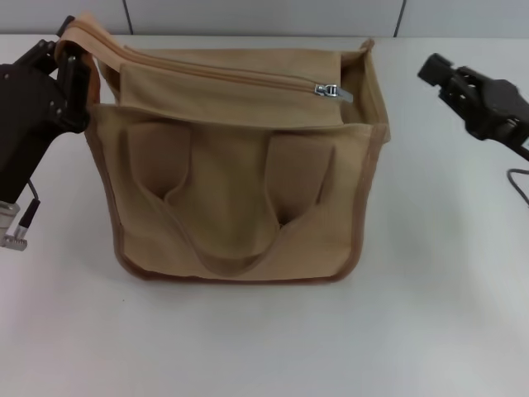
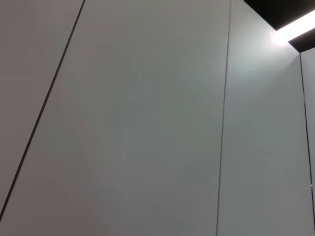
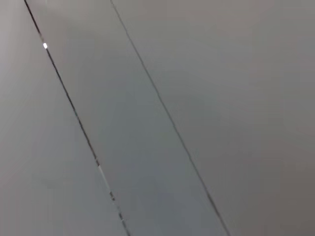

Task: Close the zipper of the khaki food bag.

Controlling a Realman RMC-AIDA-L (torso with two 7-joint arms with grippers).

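The khaki food bag [image 1: 240, 190] stands in the middle of the white table, front handles and pockets facing me. The zipper [image 1: 223, 73] runs along its top panel. Its silver pull tab [image 1: 328, 89] lies near the bag's right end, a short way from the right edge. My left gripper [image 1: 73, 59] is at the bag's top left corner, shut on the loose end of the zipper band there. My right gripper [image 1: 436, 69] hangs in the air to the right of the bag, apart from it and holding nothing. Both wrist views show grey wall panels.
The white table [image 1: 430, 273] spreads around the bag. A grey panelled wall [image 1: 264, 15] runs along the back. A dark cable [image 1: 521, 184] lies at the right edge.
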